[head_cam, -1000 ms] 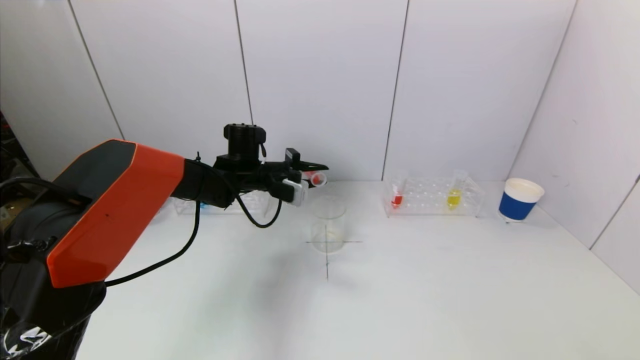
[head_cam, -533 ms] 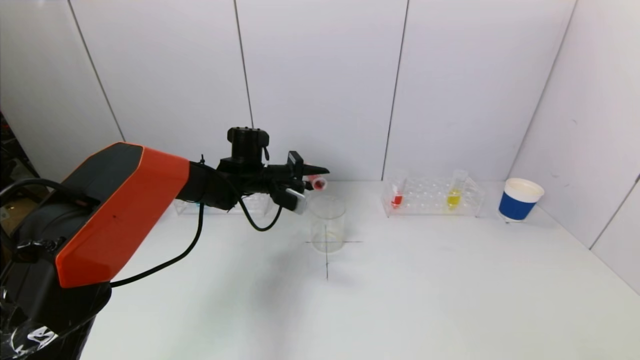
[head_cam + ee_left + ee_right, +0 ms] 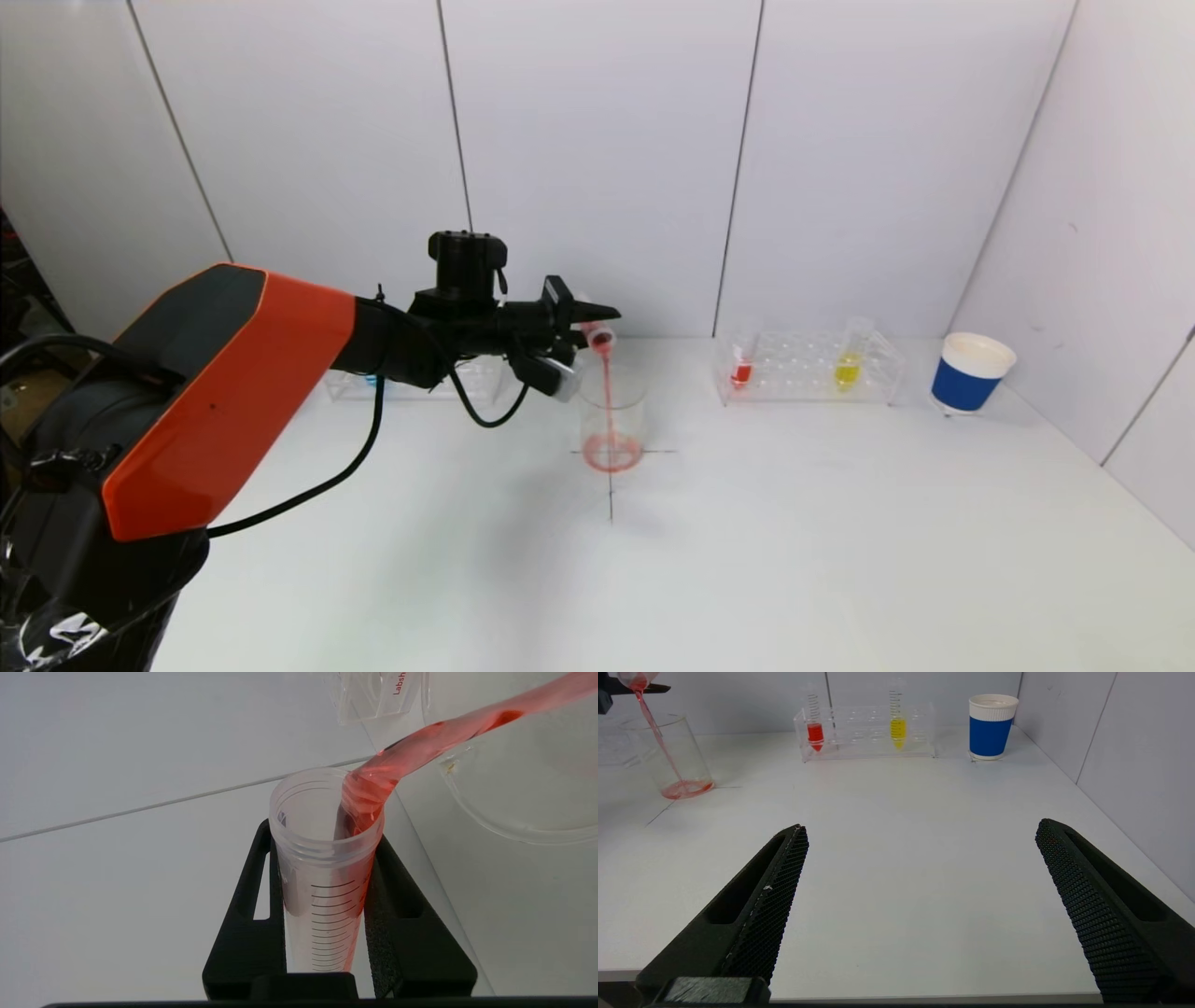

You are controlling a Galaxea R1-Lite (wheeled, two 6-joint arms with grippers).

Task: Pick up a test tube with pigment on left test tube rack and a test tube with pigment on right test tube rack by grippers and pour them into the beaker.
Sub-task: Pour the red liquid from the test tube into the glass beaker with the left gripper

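Your left gripper [image 3: 327, 896] is clenched on the test tube [image 3: 324, 868], which is now tipped further than half a second ago, and a red stream [image 3: 607, 397] has started to fall into the beaker [image 3: 613, 420], where red collects on the bottom. So the first pour is under way. Your right gripper [image 3: 920, 896] waits spread wide near the table edge, well apart from the right rack [image 3: 868, 730].

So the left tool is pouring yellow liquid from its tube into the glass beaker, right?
Not quite: the liquid is red, not yellow. The head view shows the left tool tipping its tube, a red stream falling into the beaker.
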